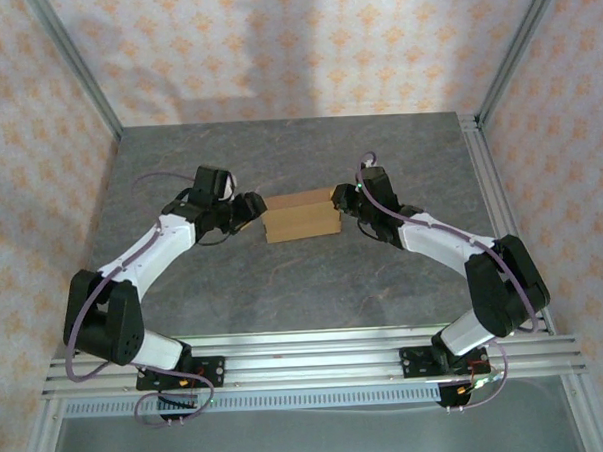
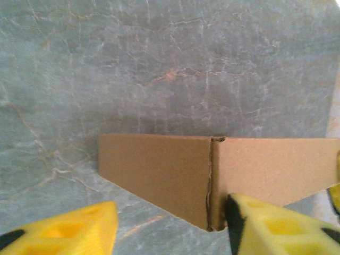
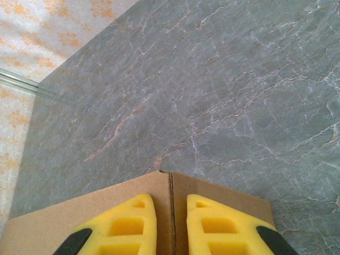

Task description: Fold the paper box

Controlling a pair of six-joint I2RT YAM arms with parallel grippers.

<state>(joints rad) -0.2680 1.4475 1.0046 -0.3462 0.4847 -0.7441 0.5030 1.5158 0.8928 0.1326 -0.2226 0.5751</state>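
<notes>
Near edge of the desk [image 1: 315,295]: carries both arm bases.

Further in, about mid-desk and well clear of every edge: box [image 1: 301,217], long side parallel to the near edge, flanked end to end by the two hands.

Left hand [image 1: 253,212]: sits at the box's left end, about half open, grips nothing. Seen from its wrist, straddles an upright creased corner of the box. Touches or nearly touches the cardboard beside that corner with one of its fingers [image 2: 276,226], and holds the other apart over the desk.

Right hand [image 1: 341,202]: sits at the box's right end, nearly closed. Seen from its wrist, leaves just a slit between the fingers, with a cardboard seam running down it. Looks like a pinch on the box's end wall, though cannot confirm contact on both sides.

Progress, as a judgement: looks well advanced. Already reads as a shallow rectangular box and no flat sheet, with walls up, corners squared and no flap splayed on the desk. Probably leaves only seating or locking the end walls, then letting go. Cannot tell whether the inner flaps are tucked, nor whether the top is open or closed.

Beyond the box: runs on as grey veined desk to the far edge.
</notes>
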